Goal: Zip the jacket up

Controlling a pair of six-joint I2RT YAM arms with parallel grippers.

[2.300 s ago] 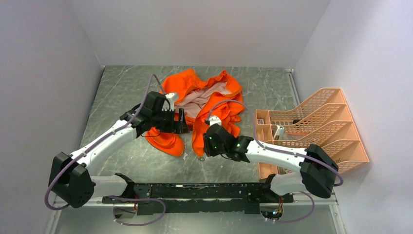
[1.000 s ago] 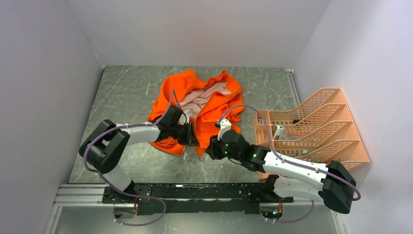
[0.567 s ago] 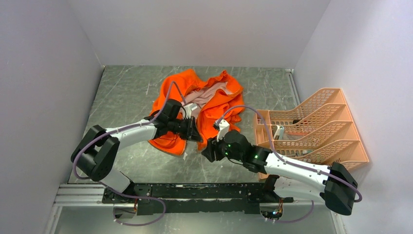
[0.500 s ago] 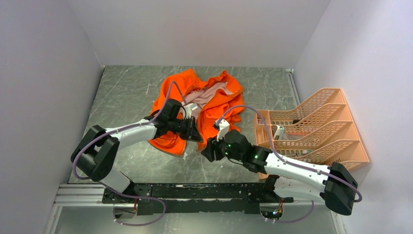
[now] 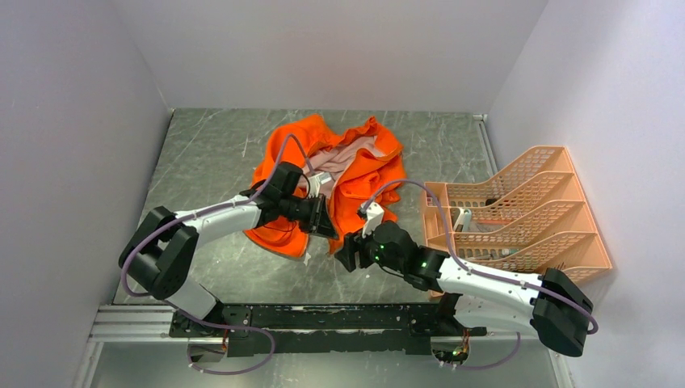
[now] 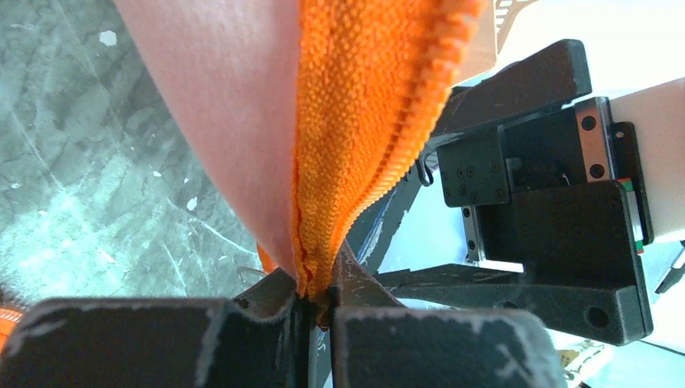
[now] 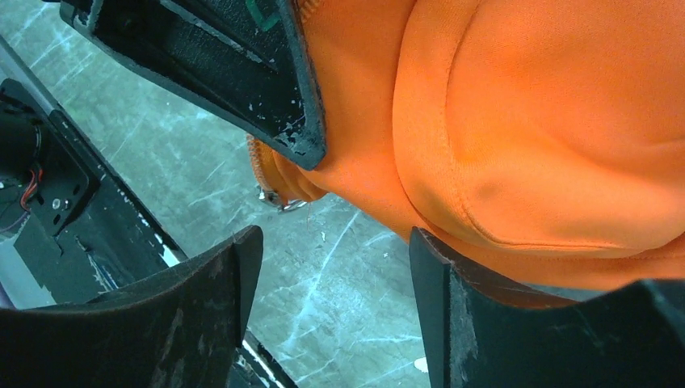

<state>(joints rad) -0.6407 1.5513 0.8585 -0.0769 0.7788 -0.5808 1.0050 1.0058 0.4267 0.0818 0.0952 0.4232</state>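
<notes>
The orange jacket (image 5: pixel 355 166) lies crumpled mid-table with its pale pink lining showing. My left gripper (image 5: pixel 325 224) is shut on the jacket's front edge near the bottom. The left wrist view shows orange zipper tape and pink lining (image 6: pixel 363 121) pinched between the fingertips of the left gripper (image 6: pixel 319 303). My right gripper (image 5: pixel 346 249) sits just below and to the right of it. In the right wrist view the right gripper (image 7: pixel 331 299) is open over bare table with orange fabric (image 7: pixel 525 121) lying behind one finger. A small metal ring (image 7: pixel 283 200) hangs at the hem corner.
A peach basket rack (image 5: pixel 517 210) stands at the right, beside the right arm. Grey walls close in the marbled table (image 5: pixel 202 153) on three sides. A black rail (image 5: pixel 323 319) runs along the near edge.
The right gripper's jaws have spread wider and it has shifted slightly below the hem. The left gripper moved a little to the right, then closed on the jacket edge.
</notes>
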